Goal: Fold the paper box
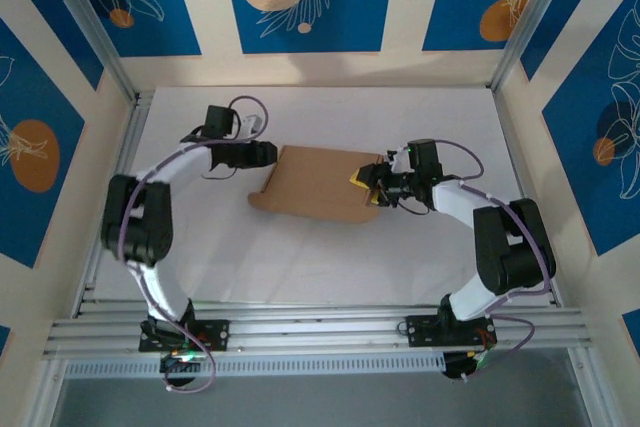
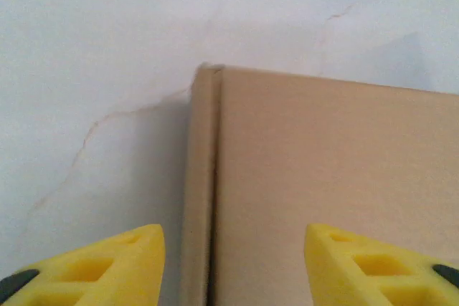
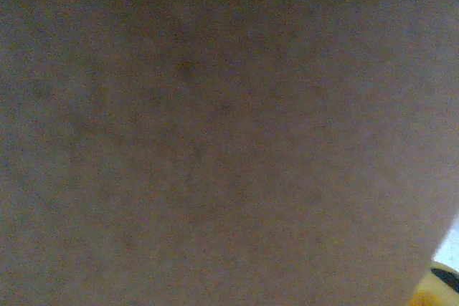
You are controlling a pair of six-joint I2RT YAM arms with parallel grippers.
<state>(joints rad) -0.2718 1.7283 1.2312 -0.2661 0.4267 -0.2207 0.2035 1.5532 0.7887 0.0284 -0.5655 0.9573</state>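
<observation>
Centrally, paper box (image 1: pixel 320 182) on table (image 1: pixel 420 247), left gripper (image 2: pixel 233 249) spread wide near its edge, right gripper (image 1: pixel 372 185) state unclear

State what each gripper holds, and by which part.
The left gripper is open over the paper box's left end, gripping nothing. The right gripper sits at the box's right end; whether it grips cannot be told.
</observation>
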